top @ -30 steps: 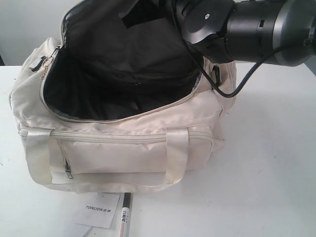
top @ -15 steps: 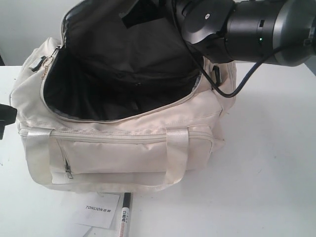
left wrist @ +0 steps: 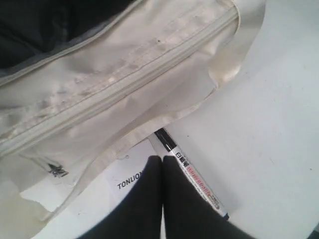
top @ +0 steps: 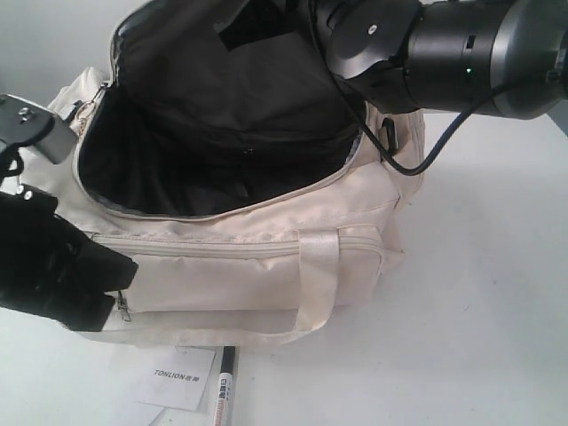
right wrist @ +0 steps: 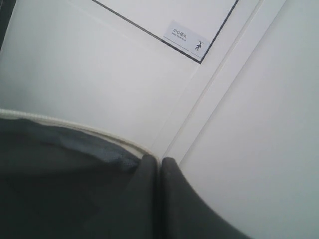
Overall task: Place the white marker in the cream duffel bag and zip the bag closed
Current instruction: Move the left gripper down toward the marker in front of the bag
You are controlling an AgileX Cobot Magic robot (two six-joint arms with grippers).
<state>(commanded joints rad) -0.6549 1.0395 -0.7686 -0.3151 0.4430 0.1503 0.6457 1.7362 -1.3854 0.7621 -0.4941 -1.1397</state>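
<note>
**Left gripper (left wrist: 162,160) hung shut by the marker; right pinched the flap**

Left gripper's two black fingers were pressed together with nothing between them. Their tips hovered over the table (top: 479,311) in front of the cream duffel bag (top: 222,266), above the edge of a paper card (left wrist: 130,181) printed "TONLION". The white marker (left wrist: 192,179) lay flat on the table just beside those tips. Its dark cap end pointed at the bag's lower front edge and nearly reached under it. The card lay on the marker's other side, partly tucked beneath the bag.

The right gripper (right wrist: 158,162) was closed on the cream-piped edge of the bag's flap (top: 204,80), which stood raised and showed its black lining. The bag's mouth gaped open, and the front pocket zip was closed.
</note>
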